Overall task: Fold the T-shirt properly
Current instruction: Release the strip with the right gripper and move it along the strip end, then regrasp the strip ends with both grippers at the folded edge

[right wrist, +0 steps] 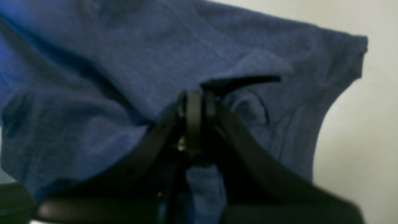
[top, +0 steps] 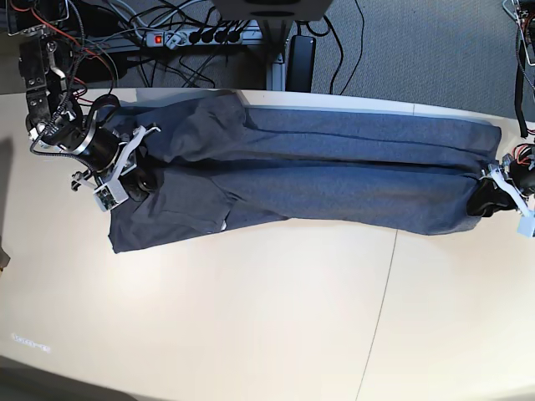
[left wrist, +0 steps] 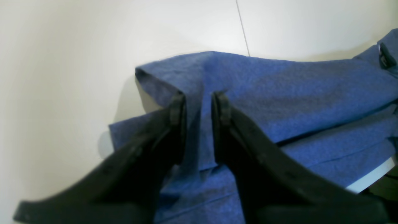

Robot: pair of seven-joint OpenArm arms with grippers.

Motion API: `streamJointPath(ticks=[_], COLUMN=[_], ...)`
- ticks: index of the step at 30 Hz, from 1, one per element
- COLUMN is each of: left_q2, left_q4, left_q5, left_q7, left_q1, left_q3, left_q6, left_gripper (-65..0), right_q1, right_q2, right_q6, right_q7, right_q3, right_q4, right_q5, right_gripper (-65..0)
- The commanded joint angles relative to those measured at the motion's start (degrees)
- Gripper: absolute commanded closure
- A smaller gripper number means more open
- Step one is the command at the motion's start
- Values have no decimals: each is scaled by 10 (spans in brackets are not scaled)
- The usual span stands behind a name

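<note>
The left gripper [left wrist: 199, 99] stands narrowly parted over a fold of the T-shirt [top: 334, 184], which lies stretched lengthwise along the table's [top: 251, 317] far side. The right gripper [right wrist: 195, 99] pinches the cloth tight. No lettering is legible.

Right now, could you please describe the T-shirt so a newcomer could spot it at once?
Look at the pale table. Stretched along its far edge lies the T-shirt, a long blue-grey band of folded cloth. It is the only fabric there.
</note>
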Motion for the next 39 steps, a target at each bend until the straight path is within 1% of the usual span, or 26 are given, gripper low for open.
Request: streamJointPath(ticks=[1,6,10,13,14,15,18,19,20,21,25,28,31,35,39], left_q2=[-14,-14,-14,-14,-14,-14,-14,-14,-14,-13,-7,-8,-8,-6,-6], left_q4=[9,9,9,9,9,9,9,9,9,9,9,9,9,9,9], left_q5=[-12,-31,-28,-10,-5,-4,-5,-7,-12,-19,-54,-55,-67,-67,-67], left_q7=[-9,10,11,10,10,10,-7,-7,-8,-10,-15,-4,-4,-7,-12], left_q1=[-6,-6,-4,2,2,2,2,2,2,2,2,3,15,31,37], left_q3=[-6,-6,-6,-6,-6,-6,-28,-41,-56,-74,-155,-190,-197,-195,-195], left_q6=[-11,-11,-11,-11,-11,-11,-11,-11,-11,-11,-11,-11,-11,-11,-11], left_gripper=[-162,-161,-162,-164,-171,-197,-312,-346,-360,-361,-361,-361,-361,-361,-361], right_q1=[6,9,9,9,10,10,11,11,11,11,31,47,58,66,66], right_q2=[8,8,8,8,8,8,8,8,8,8,0,-2,-12,-33,-42], right_q6=[42,38,39,39,39,39,38,38,38,38,39,39,39,39,39], right_q7=[14,24,31,41,47,54,63,67,72,78,85,85,80,76,37], right_q3=[7,7,7,7,7,7,7,7,7,7,7,7,12,20,21], right_q4=[4,-24,-42,-52,-55,-56,-56,-56,-56,-56,-55,-46,-30,-2,12], right_q5=[2,2,3,3,3,3,3,3,3,3,7,35,39,39,39], right_gripper=[0,0,0,0,0,-6,-233,-298,-350,-379,-385,-384,-384,-384,-384])
